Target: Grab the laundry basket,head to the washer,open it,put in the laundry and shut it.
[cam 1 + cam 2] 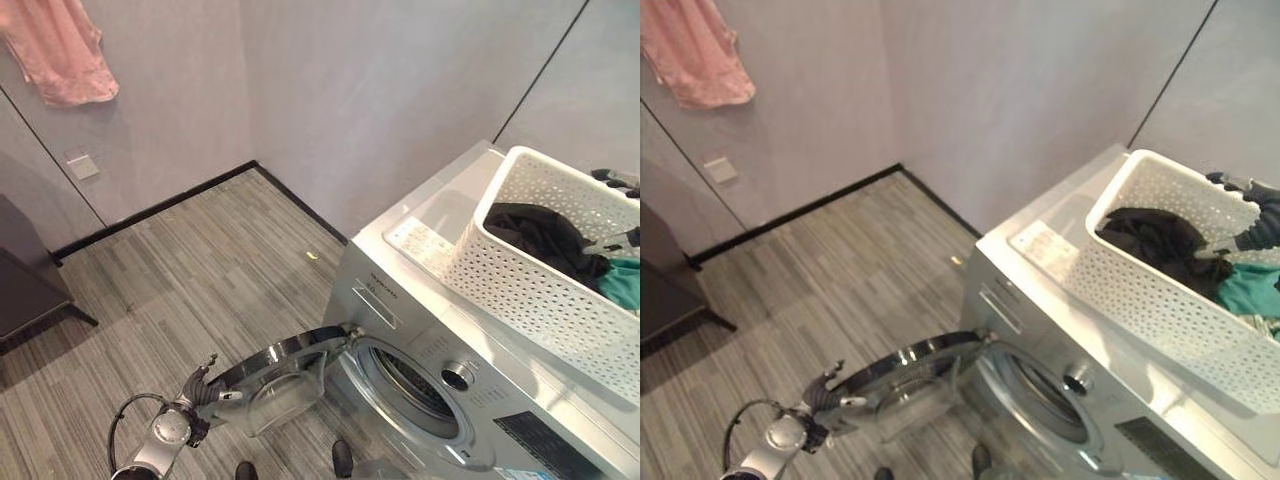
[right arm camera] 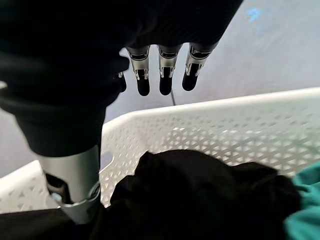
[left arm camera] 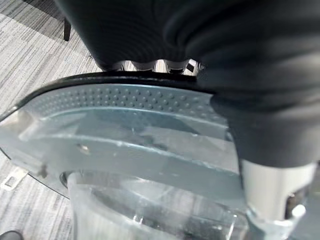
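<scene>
The silver washer (image 1: 420,300) stands at the right with its round glass door (image 1: 280,365) swung open toward me, so the drum mouth (image 1: 415,385) shows. My left hand (image 1: 195,395) is at the door's outer edge; in the left wrist view its fingers are open behind the dark rim of the door (image 3: 125,130). On top of the washer sits the white perforated laundry basket (image 1: 540,280), holding a black garment (image 1: 540,235) and a teal one (image 1: 622,285). My right hand (image 1: 1258,225) hangs inside the basket, open, just above the black garment (image 2: 200,195).
A pink garment (image 1: 65,50) hangs on the grey wall at top left, above a wall switch (image 1: 82,165). A dark piece of furniture (image 1: 25,280) stands at the left edge. Striped wood floor stretches between it and the washer.
</scene>
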You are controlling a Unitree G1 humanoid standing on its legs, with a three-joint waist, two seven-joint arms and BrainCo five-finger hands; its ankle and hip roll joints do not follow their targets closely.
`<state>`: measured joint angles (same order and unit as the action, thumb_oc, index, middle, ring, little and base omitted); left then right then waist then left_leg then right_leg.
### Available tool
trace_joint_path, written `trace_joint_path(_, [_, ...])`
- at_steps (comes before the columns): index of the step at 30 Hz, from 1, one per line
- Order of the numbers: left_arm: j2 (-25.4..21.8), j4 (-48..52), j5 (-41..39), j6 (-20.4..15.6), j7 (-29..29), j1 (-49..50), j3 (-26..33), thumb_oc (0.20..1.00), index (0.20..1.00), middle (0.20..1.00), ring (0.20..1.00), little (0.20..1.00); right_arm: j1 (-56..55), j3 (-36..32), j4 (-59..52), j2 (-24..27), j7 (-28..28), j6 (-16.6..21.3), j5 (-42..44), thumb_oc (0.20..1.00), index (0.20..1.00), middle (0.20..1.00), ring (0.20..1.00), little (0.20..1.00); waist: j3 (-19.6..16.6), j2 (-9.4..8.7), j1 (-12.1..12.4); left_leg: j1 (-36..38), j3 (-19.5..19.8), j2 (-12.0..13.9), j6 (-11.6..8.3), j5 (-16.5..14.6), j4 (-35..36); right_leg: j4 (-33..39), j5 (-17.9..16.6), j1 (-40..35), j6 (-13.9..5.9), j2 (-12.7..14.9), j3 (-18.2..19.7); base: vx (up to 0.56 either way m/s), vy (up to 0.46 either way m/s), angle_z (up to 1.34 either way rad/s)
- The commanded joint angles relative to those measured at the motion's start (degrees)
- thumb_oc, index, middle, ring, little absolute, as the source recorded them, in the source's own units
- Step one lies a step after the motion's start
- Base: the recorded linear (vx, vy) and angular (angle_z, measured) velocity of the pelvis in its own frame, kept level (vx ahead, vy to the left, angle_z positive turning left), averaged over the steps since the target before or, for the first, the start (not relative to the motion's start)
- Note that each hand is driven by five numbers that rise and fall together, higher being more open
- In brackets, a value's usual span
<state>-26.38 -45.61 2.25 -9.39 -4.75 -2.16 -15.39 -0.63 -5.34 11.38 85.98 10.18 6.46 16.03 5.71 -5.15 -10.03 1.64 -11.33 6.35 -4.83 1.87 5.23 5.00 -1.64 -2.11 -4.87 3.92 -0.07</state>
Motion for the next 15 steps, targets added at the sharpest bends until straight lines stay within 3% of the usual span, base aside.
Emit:
trace_joint_path(1, [-0.8, 0.5, -1.5, -1.9, 0.2, -5.4, -0.5, 1.000, 1.000, 1.000, 1.000, 1.000, 7.3, 0.2, 3.5, 1.9, -0.6, 1.0, -0.4, 1.000, 1.000, 1.000, 1.000, 1.000, 0.2, -0.24, 2.2, 2.3, 0.3, 4.5, -0.56, -1.2, -1.4, -2.5, 0.7, 3.7, -2.35, 0.8, 1.3, 0.03, -0.010, 0.06])
trace_joint_path(10, [-0.9, 2.4, -1.9, -2.0, 0.5, -4.8, -0.8, 1.000, 1.000, 1.000, 1.000, 1.000, 6.9, 3.1, 4.0, 2.9, -0.2, 0.5, -5.6, 1.000, 1.000, 1.000, 1.000, 1.000, 1.8, -0.21, 2.9, 1.1, 1.4, 4.5, -0.75, -0.8, -1.1, -2.3, 0.8, 4.2, -2.24, 0.9, 0.4, 0.01, -0.009, 0.06])
trace_joint_path(15, [-1.5, 4.0, -3.0, -2.3, 0.4, -4.8, -1.2, 1.000, 1.000, 1.000, 1.000, 1.000, 12.8, 9.8, 6.7, 2.7, -0.3, 0.0, -8.8, 1.000, 1.000, 1.000, 1.000, 1.000, 3.3, -0.03, 3.9, -0.2, 2.0, 4.4, -0.74, -0.5, -1.0, -2.3, 0.7, 5.4, -2.23, 0.9, 0.0, -0.02, -0.016, 0.11])
